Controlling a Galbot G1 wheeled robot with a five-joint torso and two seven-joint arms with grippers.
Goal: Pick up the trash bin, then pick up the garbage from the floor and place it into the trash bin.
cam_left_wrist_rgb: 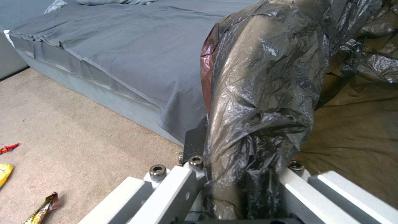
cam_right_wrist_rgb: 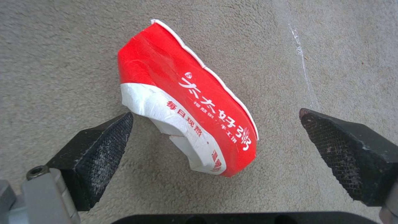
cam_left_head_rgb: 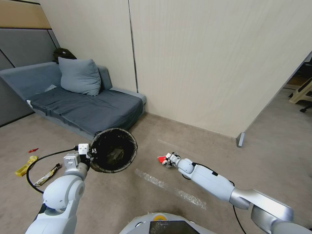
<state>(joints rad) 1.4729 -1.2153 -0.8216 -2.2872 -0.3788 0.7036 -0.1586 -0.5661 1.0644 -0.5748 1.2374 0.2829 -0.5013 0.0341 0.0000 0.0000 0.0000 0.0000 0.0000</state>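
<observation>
Two spread pads of the right gripper straddle the crumpled red-and-white paper wrapper lying slantwise on carpet, while the left gripper pinches the black-lined trash bin aloft.

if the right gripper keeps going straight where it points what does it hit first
Most likely the red-and-white wrapper on the carpet. The right gripper is open, and the wrapper lies between its fingers just ahead. How much gap remains is unclear.
</observation>
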